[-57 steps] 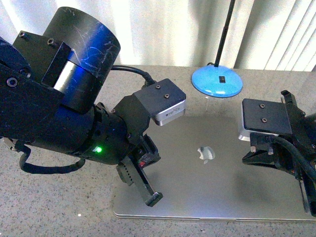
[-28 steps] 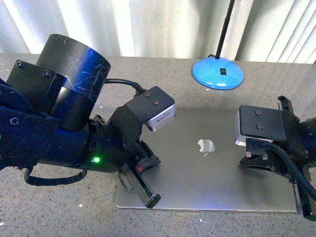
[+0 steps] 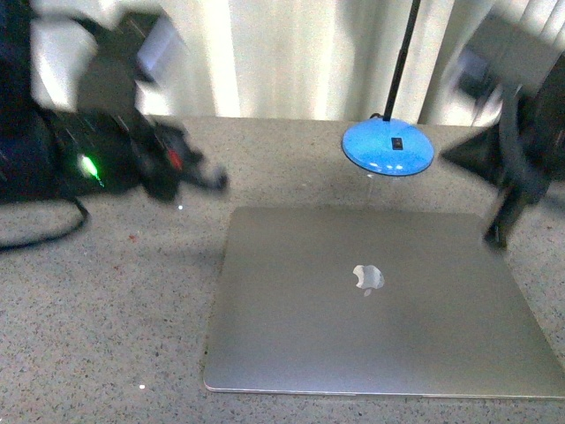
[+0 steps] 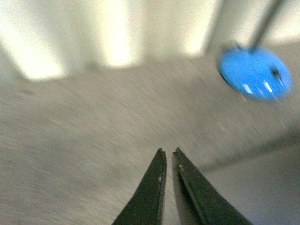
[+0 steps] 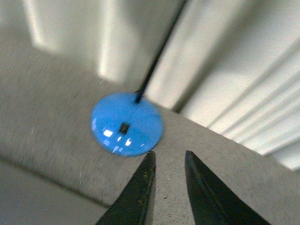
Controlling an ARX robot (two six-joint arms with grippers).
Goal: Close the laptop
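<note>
Nearest the camera, a speckled grey stone counter point(image 3: 106, 309) fills the front view. On it, slightly right of centre, lies the thin silver-grey metal laptop point(image 3: 371, 336), fully shut and flat, with its front edge toward the robot. The only mark on its lid is a pale apple logo point(image 3: 368, 277); no writing can be read anywhere. Beyond the far edge of the lid, near it but apart, a glossy blue round lamp base point(image 3: 388, 146) sits on the counter with a small dark square on top and a thin black pole point(image 3: 402, 57) rising from it. Pale curtains hanging in vertical folds point(image 3: 291, 53) close off the room behind. The blurred black left arm point(image 3: 132, 168) hangs over the counter at the far left, clear of the laptop, with a green light point(image 3: 88, 165) on it and a black cable point(image 3: 44, 234) looping below. Its left claw point(image 4: 168, 151) has its tips almost together and grips nothing. The right arm point(image 3: 516, 115) is a dark blur at the far right, above the lid's far corner. The right claw point(image 5: 168, 154) shows only a narrow slit and is empty, with the lamp base beyond it.
</note>
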